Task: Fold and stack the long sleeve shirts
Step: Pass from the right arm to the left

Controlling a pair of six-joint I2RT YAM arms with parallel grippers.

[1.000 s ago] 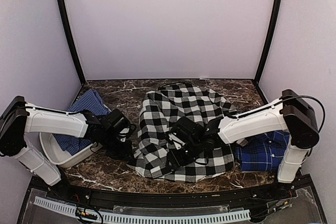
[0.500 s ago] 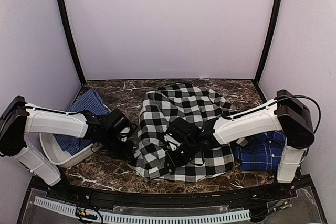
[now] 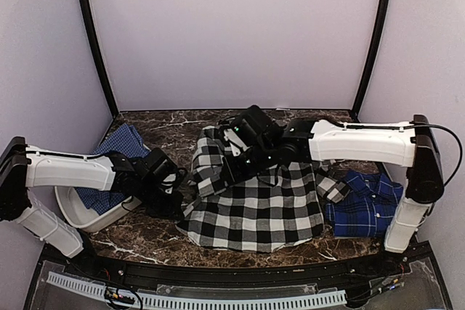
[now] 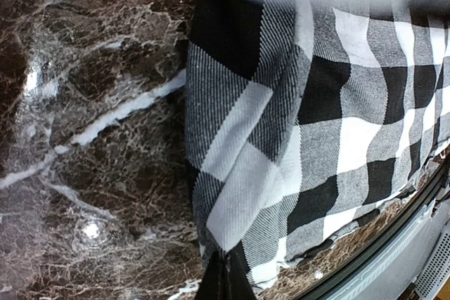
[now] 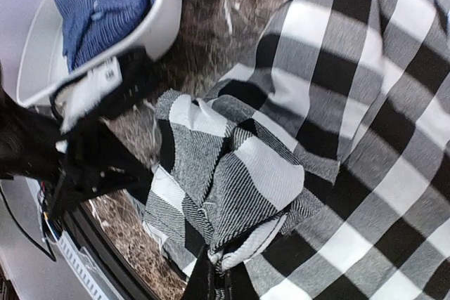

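1. A dark brown marble tabletop [image 3: 160, 117] with white veins lies beneath the left claw [image 3: 176, 200] and the right claw [image 3: 231, 170].
2. Plain pale lilac walls [image 3: 232, 34] rise beyond both claws.
3. Black corner posts [image 3: 93, 41] stand behind them.
4. Light glints [image 4: 91, 230] left of the left claw.

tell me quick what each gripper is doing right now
Left gripper: closed, pinching the checked shirt at its edge.
Right gripper: closed, holding a bunched fold of the checked shirt.

Table [image 3: 167, 123]: dark brown marble, white-veined. Black-and-white checked shirt [image 3: 254, 208] is spread at centre, reaching toward the near edge. Blue plaid shirt [image 3: 363, 205] is laid by the right edge. White tub [image 3: 76, 219], with blue cloth [image 3: 120, 143] inside, is set by the left edge.
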